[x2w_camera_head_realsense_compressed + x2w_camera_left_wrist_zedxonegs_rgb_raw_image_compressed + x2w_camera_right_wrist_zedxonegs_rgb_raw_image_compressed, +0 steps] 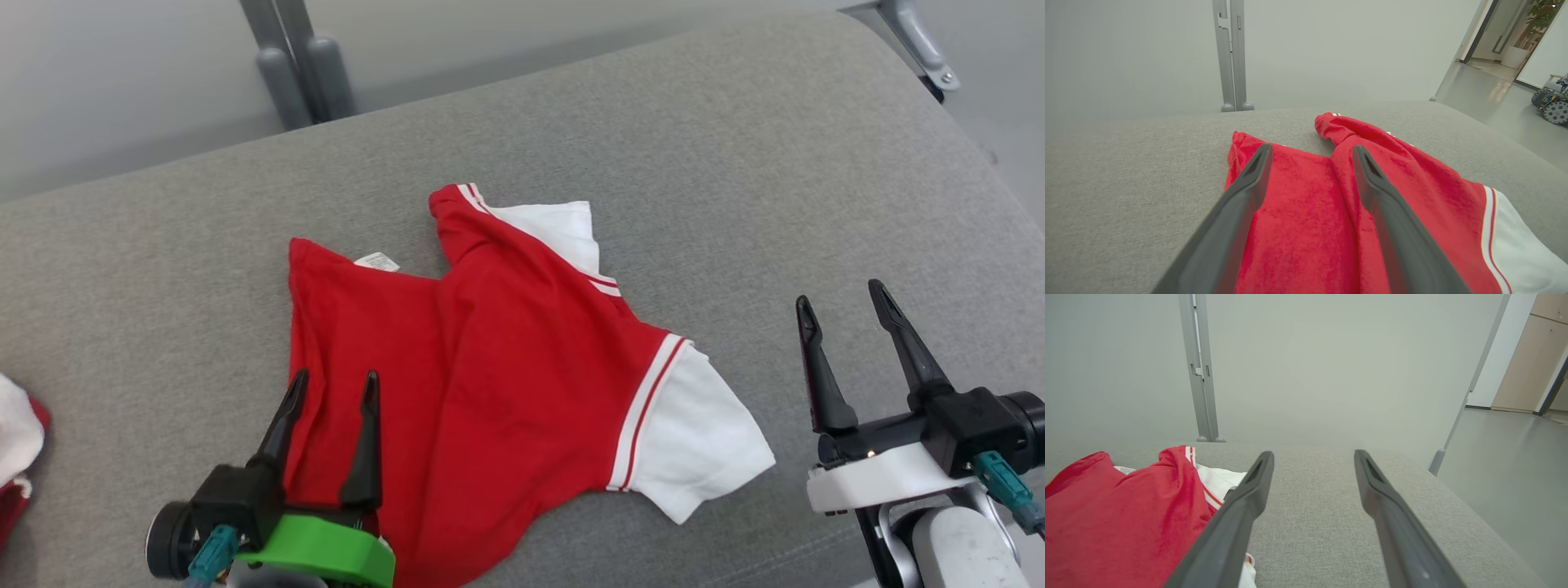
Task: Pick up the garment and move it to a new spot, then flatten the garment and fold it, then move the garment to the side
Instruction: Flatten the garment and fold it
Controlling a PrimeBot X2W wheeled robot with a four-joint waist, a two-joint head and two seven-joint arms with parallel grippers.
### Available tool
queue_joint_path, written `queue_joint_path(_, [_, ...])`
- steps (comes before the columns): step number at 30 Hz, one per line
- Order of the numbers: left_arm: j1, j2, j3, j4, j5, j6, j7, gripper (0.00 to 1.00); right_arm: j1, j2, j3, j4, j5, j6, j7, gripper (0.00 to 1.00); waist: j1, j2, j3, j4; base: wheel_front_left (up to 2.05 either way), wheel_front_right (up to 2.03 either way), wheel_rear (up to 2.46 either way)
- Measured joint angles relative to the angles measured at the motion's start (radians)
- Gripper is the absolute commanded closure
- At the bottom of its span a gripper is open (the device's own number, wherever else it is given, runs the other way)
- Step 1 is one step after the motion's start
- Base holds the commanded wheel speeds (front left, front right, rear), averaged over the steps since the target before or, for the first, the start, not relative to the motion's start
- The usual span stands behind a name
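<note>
Left gripper (336, 377) hung over the garment's near-left part. Its fingers were spread wide with nothing between them, tips well above the red cloth. Judgement: it was open and empty because the garment (490, 351) rested by its own weight on the grey cushion (735, 163) and needed no holding.

The garment lay spread but not flat. A raised ridge of cloth ran up its middle. A white label (377, 261) showed at its far-left edge, and the far sleeve (555, 224) was crumpled under. The white near sleeve (702, 425), red-striped, stuck out smooth at the garment's right.

Right gripper (839, 294) stood to the right of the garment, apart from that sleeve, over bare cushion. Its fingers were equally wide and empty. Judgement: it was posted there to take the right side for smoothing. Flattening looked unfinished, folding not yet begun.
</note>
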Motion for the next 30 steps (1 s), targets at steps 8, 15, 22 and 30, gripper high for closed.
queue_joint_path(8, [0.255, -0.101, 0.23, -0.013, 0.139, -0.036, -0.002, 0.0, 0.081, -0.007, -0.058, 0.048, 0.013, 0.0, 0.0, 0.0, 0.0, 0.0, -0.074, 0.123, 0.0, 0.0, 0.0])
queue_joint_path(15, [0.358, -0.18, 0.422, 0.073, 0.272, -0.181, -0.002, 0.0, 0.126, 0.006, -0.063, 0.11, 0.015, 0.0, 0.0, 0.0, 0.0, 0.0, -0.143, 0.211, 0.0, 0.0, 0.0])
queue_joint_path(22, [0.364, -0.269, 0.565, 0.106, 0.369, -0.327, -0.002, 0.0, 0.148, 0.03, -0.057, 0.177, 0.014, 0.0, 0.0, 0.0, 0.0, 0.0, -0.19, 0.248, 0.0, 0.0, 0.0])
queue_joint_path(30, [0.363, -0.328, 0.647, 0.125, 0.434, -0.409, -0.003, 0.0, 0.157, 0.04, -0.052, 0.189, 0.013, 0.0, 0.0, 0.0, 0.0, 0.0, -0.184, 0.224, 0.0, 0.0, 0.0])
